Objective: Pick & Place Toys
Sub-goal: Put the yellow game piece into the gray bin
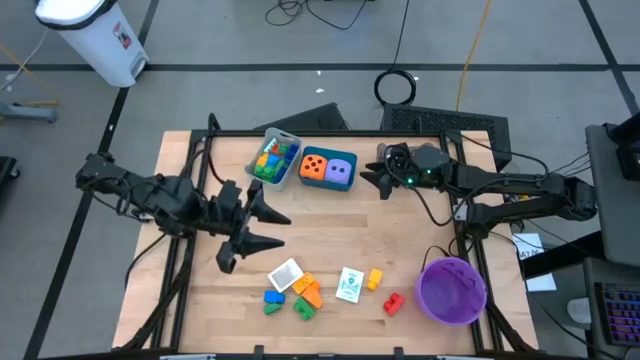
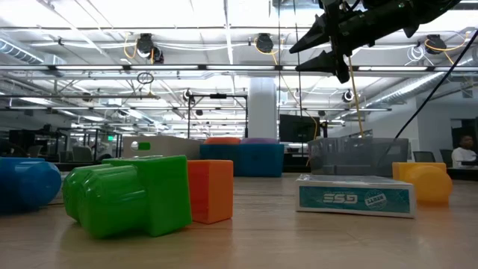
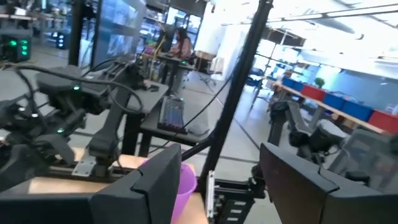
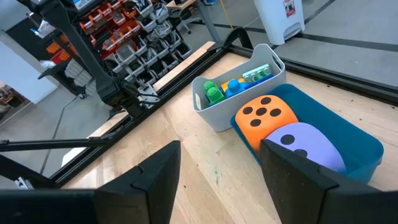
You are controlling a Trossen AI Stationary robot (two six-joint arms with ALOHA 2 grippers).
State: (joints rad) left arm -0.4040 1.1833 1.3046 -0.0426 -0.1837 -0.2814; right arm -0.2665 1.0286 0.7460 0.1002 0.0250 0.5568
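Both grippers are standing open and holding nothing. The left gripper is hovering left of centre in the high view, above the loose toys: a white card, orange brick, blue brick, green brick, yellow brick and red brick along the lower middle. The right gripper is waiting beside the teal tray holding the orange die and purple die. Risk, as I judge it: the bricks are lying tightly clustered, so a descending finger could be nudging a neighbour or pinching two together.

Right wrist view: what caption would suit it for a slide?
Open right gripper above the table, facing a grey tray of bricks and a blue tray holding two dice.
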